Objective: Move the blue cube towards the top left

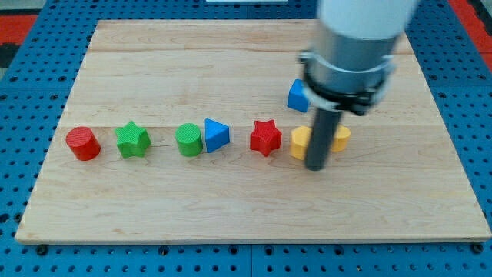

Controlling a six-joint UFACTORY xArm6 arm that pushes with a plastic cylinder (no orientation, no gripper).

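The blue cube [297, 96] sits right of the board's centre, partly hidden by the arm's grey body. My tip [316, 166] is at the end of the dark rod, below and slightly right of the blue cube. The tip stands in front of two yellow blocks: one [300, 142] on its left and one [340, 138] on its right. It is apart from the blue cube.
A row runs across the middle of the wooden board [231, 215]: red cylinder [82, 144], green star [132, 139], green cylinder [187, 140], blue triangular block [216, 135], red star [265, 137]. The arm's body [350, 54] covers the upper right.
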